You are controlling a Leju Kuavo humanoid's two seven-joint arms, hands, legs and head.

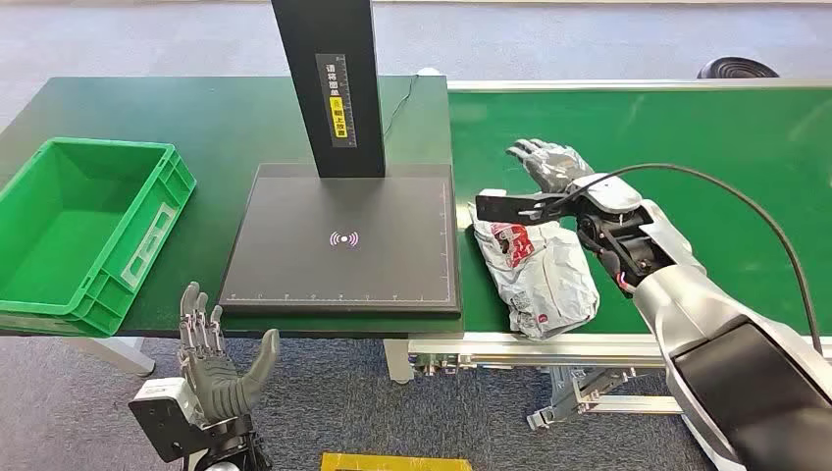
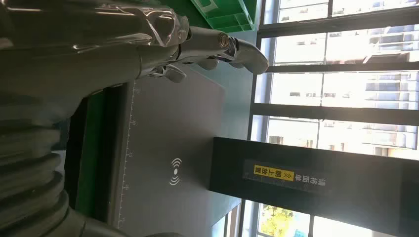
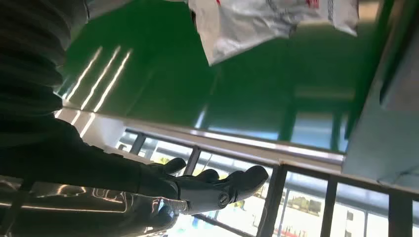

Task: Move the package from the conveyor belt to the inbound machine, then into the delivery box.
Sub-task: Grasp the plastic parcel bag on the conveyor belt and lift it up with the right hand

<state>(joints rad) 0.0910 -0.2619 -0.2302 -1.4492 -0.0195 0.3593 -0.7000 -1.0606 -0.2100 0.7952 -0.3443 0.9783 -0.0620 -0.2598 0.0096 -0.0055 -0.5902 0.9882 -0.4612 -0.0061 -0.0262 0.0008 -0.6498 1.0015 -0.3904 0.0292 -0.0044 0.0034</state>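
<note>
My right arm (image 1: 706, 324) reaches forward and up from the lower right of the head view, silver at the forearm and black near the shoulder, with a dark cable looping over it. At its end my right hand (image 1: 551, 164) is stretched out flat with the fingers spread apart, holding nothing. My left hand (image 1: 218, 365) sits low at the lower left, palm upright, fingers straight and apart, thumb angled out, empty.

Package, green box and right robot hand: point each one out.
package (image 1: 538, 267), head view, middle of the crinkled white bag on the belt.
green box (image 1: 147, 240), head view, its right wall.
right robot hand (image 1: 549, 165), head view, its palm, open above the belt.
</note>
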